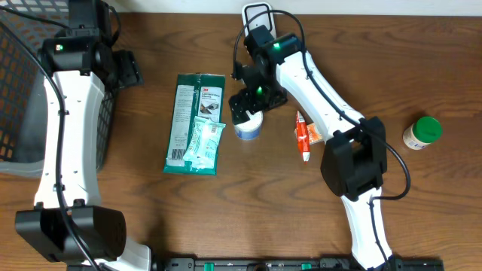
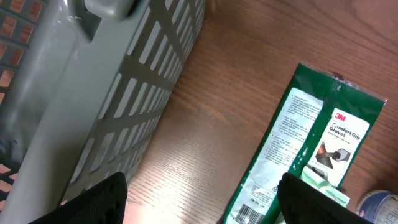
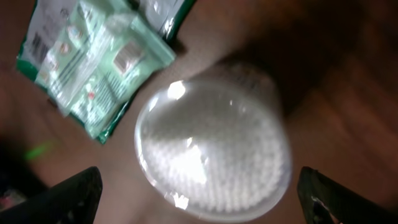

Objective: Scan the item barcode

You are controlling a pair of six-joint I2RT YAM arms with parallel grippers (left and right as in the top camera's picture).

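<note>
Round tub [image 1: 249, 132]: upper part hidden under the right hand [image 1: 247, 114] in the overhead view; blurred in the right wrist view, label unreadable
Right hand fingertips [image 3: 68, 196]: dark, blurred, cut off at the lower corners
Glove pack [image 2: 311, 143]: cut off by lower edge of the left wrist view; fine print illegible
Basket [image 1: 19, 90]: cut off by the left edge, partly behind the left arm [image 1: 64, 135]
Orange tube [image 1: 303, 139]: print too small to read
</note>
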